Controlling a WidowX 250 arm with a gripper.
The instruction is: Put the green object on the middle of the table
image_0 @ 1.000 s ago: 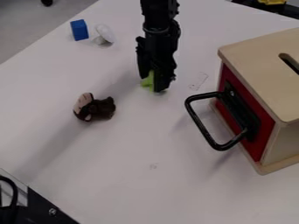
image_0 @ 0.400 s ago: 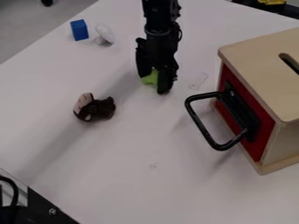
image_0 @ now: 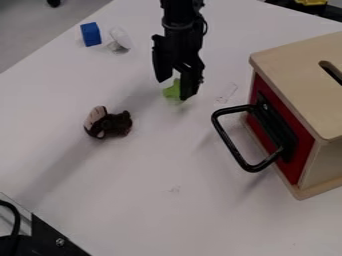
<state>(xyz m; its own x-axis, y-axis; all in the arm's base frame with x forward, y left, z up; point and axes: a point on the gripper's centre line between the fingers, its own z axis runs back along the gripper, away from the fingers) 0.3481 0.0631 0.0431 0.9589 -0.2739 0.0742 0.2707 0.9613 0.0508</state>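
the black gripper is held low over the white table, its two fingers spread, and nothing is seen to be pinched. the green object is set on the table just under them, partly hidden by one finger. the placing can be judged nearly done, the spot being roughly central; only a lift clear seems to be left. a blue block, a white knob, a brown toy and a wooden box with a black handle are borne by the table; grey floor is seen beyond.
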